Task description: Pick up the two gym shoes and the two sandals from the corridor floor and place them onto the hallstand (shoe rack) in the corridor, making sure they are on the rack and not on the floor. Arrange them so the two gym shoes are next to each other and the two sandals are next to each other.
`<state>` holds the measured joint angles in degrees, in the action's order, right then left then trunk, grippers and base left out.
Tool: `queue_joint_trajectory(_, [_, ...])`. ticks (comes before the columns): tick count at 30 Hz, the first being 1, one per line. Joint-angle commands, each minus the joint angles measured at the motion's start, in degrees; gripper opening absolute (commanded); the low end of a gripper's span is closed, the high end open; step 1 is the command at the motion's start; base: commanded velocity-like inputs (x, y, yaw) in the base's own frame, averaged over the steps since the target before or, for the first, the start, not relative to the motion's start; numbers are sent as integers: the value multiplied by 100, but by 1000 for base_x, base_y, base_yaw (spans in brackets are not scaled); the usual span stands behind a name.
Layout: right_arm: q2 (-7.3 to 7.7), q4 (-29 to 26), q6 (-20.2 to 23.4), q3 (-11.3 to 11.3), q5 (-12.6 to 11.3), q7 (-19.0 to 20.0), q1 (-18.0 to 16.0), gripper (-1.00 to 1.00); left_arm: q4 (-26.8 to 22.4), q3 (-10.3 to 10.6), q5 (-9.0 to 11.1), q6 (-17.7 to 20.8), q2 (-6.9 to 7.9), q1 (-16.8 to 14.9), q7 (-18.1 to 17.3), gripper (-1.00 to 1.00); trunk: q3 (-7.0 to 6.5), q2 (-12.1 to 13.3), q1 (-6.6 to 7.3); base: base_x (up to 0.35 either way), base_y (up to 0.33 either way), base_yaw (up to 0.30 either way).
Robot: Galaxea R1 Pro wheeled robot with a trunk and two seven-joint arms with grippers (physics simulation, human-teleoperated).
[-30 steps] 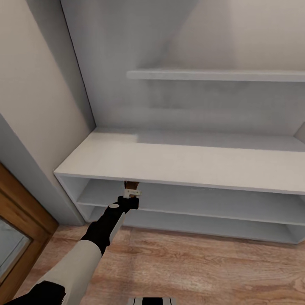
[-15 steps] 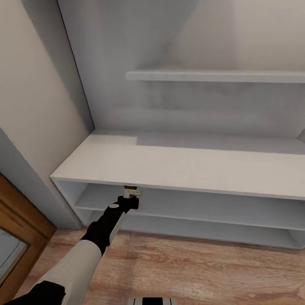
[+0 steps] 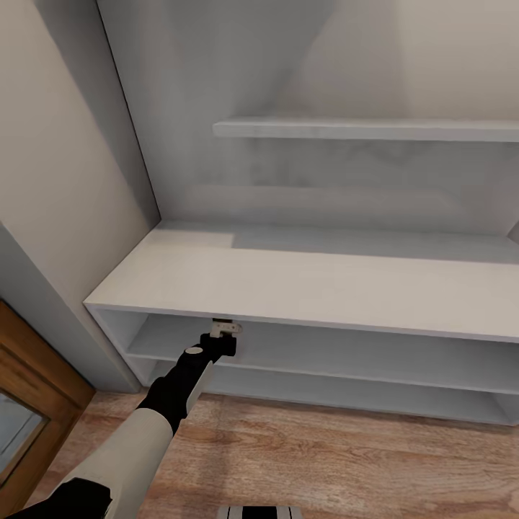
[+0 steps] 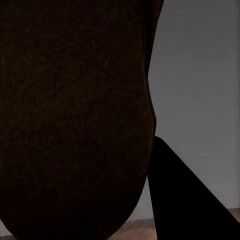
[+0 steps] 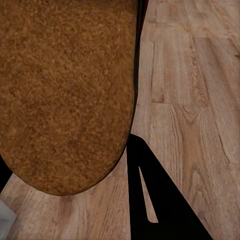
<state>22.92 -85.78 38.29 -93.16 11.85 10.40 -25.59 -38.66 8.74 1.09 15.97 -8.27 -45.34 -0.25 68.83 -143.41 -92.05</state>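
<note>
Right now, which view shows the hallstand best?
The head view: the hallstand shows its bench top, lower shelves and upper shelf. The left wrist view gives a plain grey surface behind a dark sandal; the right wrist view gives wood floor.

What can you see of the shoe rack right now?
The shoe rack is a wide, pale grey-white unit of smooth, matte panels. A broad bench top sits over two long open levels, and a tall back panel carries a floating upper shelf. It stands upright on the wood floor, its left end against the wall. The left pincer reaches into the upper open level under the bench top with a dark brown sandal.
</note>
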Motion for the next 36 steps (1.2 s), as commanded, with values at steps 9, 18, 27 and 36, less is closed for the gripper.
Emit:
queue_joint_trajectory(9, [2, -7, 29, -9, 44, 41, -7, -100, -10, 4, -4, 39, 1, -1, -11, 100, 5, -2, 1, 0, 0, 0])
queue_joint_trajectory(18, [2, -9, 29, -9, 44, 41, -7, -100, -10, 1, -8, 38, 1, -1, -11, 100, 5, -2, 1, 0, 0, 0])
queue_joint_trajectory(27, [2, -9, 29, -9, 45, 41, -7, -100, -10, 4, -12, 32, 1, -1, -11, 100, 5, -2, 1, -210, 0, 0])
queue_joint_trajectory(36, [-10, -3, 29, -9, 40, 41, -7, -100, -10, -18, -12, 29, 17, -1, -11, 100, 5, -2, 1, -334, 0, 0])
